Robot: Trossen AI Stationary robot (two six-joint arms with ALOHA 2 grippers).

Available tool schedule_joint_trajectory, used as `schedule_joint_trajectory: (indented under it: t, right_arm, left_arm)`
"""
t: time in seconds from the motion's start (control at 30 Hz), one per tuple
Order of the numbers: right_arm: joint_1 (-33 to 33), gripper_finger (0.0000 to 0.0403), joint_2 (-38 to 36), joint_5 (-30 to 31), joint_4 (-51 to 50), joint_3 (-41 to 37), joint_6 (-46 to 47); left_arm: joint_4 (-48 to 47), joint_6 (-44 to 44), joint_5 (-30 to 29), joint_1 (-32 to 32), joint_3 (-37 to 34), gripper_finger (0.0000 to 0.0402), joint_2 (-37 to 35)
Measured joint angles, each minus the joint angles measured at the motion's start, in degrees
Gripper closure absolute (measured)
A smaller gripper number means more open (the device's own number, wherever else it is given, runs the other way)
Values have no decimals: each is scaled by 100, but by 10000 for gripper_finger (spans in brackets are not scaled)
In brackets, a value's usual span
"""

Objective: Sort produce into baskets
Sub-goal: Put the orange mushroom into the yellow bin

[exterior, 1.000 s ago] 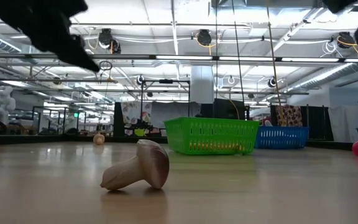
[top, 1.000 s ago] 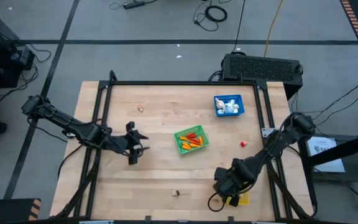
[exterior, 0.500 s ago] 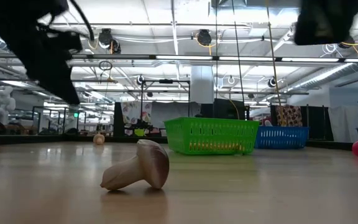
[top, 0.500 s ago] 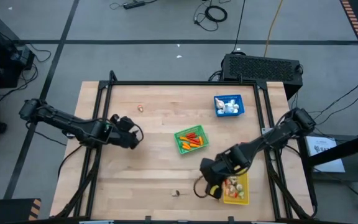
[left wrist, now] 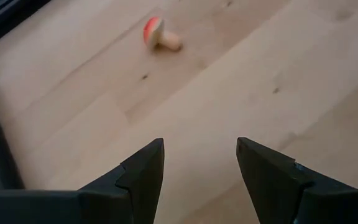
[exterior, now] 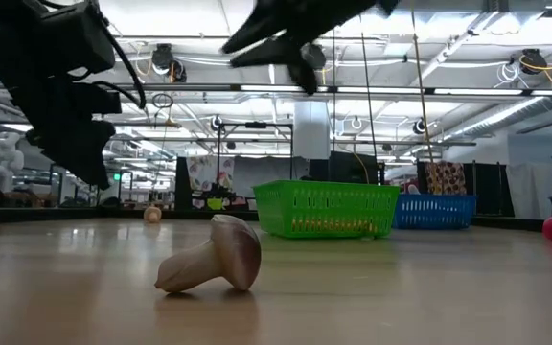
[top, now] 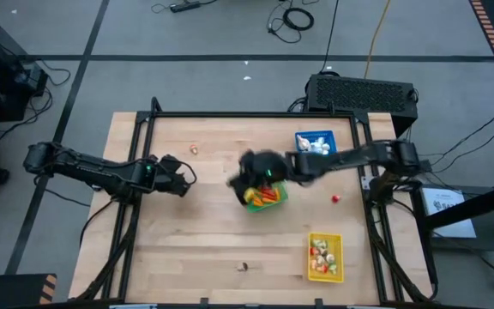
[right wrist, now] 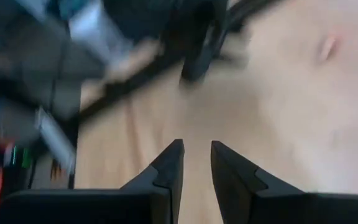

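Note:
My left gripper hangs open over bare wood at the table's left, with nothing between its fingers. A small red-capped mushroom lies on its side beyond it, toward the far edge. My right gripper, blurred, reaches across from the right above the left end of the green basket. Its fingers stand a narrow gap apart and hold nothing. The blue basket holds white pieces and the yellow basket holds mixed pieces. A brown mushroom lies on its side near the front edge.
A red piece lies on the wood right of the green basket. A black frame borders the table's far edge and sides. Bare wood stretches between the left gripper and the brown mushroom.
My right gripper has swung fast from over the yellow basket at the near right, toward the far and left, and now hangs above the green basket, tipped up nearer level. My left gripper has moved toward the far edge, sunk a little and rolled.

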Motion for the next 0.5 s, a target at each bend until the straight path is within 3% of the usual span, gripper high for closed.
schedule_joint_trajectory:
  t: [0.17, 0.3, 0.4, 0.5]
  right_arm:
    - [-947, 331, 862, -54, 1627, 2, 130]
    - [-1257, 331, 1840, -9, 2740, 278, 51]
    - [-1289, 331, 2624, 34, 2782, 1029, 24]
    - [-1309, 331, 3395, 295, 2107, 2025, -23]
  left_arm:
    - [-873, -544, -200, 137, 0, 191, 0]
    - [-1177, -859, -555, 182, -2, 191, -3]
    - [-1075, -670, -572, 177, -2, 191, 0]
    - [-1028, -548, -654, 179, -2, 191, 0]
